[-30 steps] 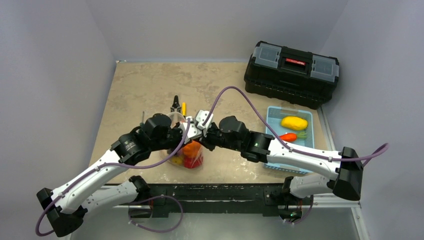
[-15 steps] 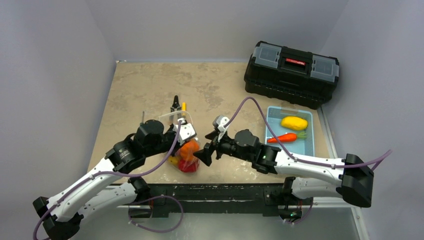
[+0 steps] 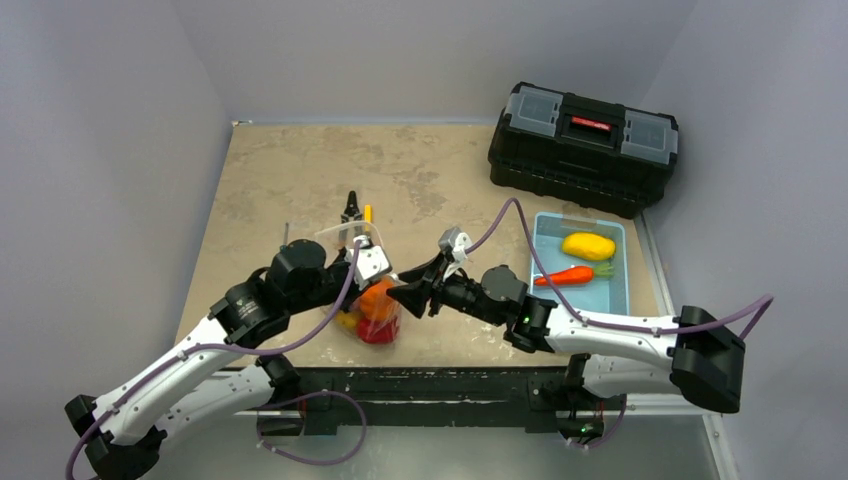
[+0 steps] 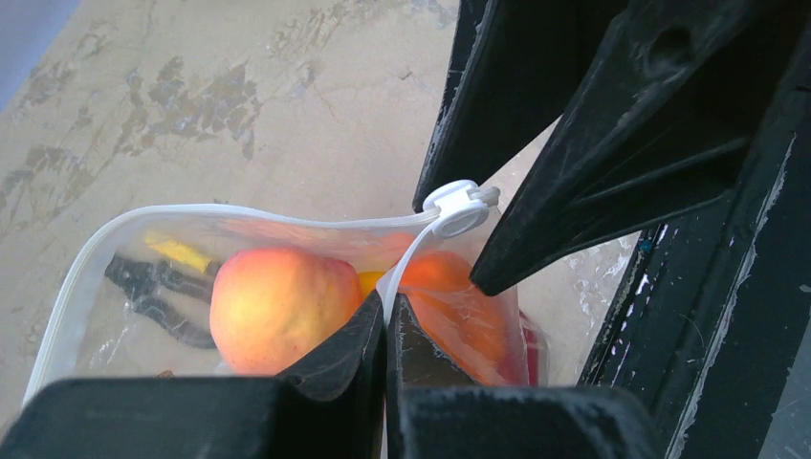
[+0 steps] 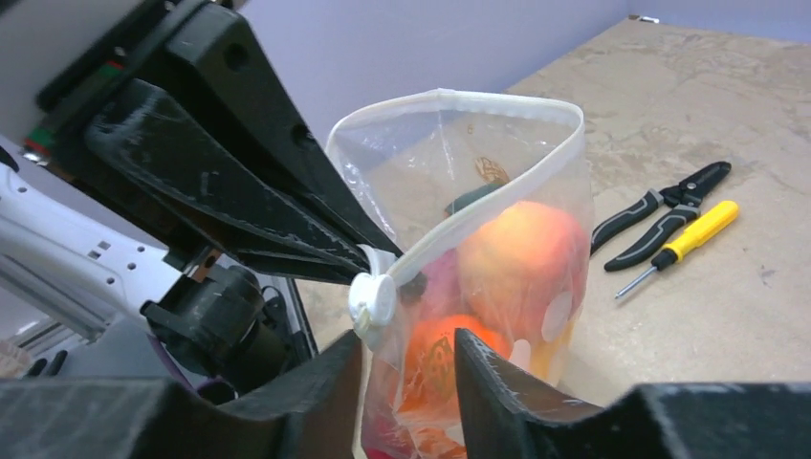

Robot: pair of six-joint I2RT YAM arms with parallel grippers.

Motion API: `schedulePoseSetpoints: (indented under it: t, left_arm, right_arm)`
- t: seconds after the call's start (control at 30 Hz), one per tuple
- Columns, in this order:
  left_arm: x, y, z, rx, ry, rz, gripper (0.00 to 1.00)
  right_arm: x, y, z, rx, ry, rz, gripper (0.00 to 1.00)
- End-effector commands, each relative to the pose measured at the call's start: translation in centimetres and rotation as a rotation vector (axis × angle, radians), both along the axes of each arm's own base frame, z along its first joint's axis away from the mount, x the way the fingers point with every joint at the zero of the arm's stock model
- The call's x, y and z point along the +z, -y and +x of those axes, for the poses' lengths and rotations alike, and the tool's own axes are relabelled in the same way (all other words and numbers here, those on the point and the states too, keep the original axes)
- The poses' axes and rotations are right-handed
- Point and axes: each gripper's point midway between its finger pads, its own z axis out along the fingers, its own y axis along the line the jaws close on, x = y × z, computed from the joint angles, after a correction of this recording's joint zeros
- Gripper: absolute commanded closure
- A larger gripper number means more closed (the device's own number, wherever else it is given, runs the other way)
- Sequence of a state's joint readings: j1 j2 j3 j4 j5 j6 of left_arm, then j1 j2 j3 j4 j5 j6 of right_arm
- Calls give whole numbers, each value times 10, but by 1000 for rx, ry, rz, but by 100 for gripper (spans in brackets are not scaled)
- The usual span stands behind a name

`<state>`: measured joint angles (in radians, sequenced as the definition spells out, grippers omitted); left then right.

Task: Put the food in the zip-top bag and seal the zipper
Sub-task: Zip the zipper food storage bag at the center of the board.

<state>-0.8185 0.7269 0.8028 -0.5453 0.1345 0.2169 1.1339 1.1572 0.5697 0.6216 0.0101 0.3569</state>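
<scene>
Left pincer clamped, right pincer agape.

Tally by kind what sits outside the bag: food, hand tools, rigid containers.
Food in the tray: 2, a yellow piece and a carrot
Hand tools: 2, pliers and a yellow-handled screwdriver
Rigid containers: 2, the toolbox and the tray
Total: 6, leaving out a thin sliver left of the bag, too small to name

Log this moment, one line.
left pincer: shut on zip-top bag rim | right pincer: open by slider | zipper: unsealed | tray: carrot, yellow piece
</scene>
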Motion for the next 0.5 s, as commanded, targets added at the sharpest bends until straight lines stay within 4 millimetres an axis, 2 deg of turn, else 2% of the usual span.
schedulePoseSetpoints:
  t: [0.0, 0.07, 0.17, 0.23, 0.37, 0.4, 0.47]
  left_arm:
    - [26, 8, 1, -9, 51, -100, 100]
    - [26, 8, 1, -8, 50, -100, 100]
    - [25, 8, 1, -7, 45, -97, 100]
    - [25, 8, 0, -12, 44, -98, 100]
    - [29, 8, -5, -24, 24, -100, 100]
    - [32, 8, -5, -15, 20, -111, 94]
    - [45, 9, -4, 7, 21, -163, 75]
  right_arm:
    - [20, -10, 9, -23, 37, 82, 67]
    - [19, -19, 8, 5, 38, 76, 77]
    - [18, -26, 10, 8, 38, 85, 87]
    - [22, -27, 11, 7, 50, 96, 100]
    - [24, -24, 13, 12, 138, 19, 100]
    - [23, -23, 10, 40, 171, -9, 100]
    - [20, -23, 2, 118, 217, -62, 100]
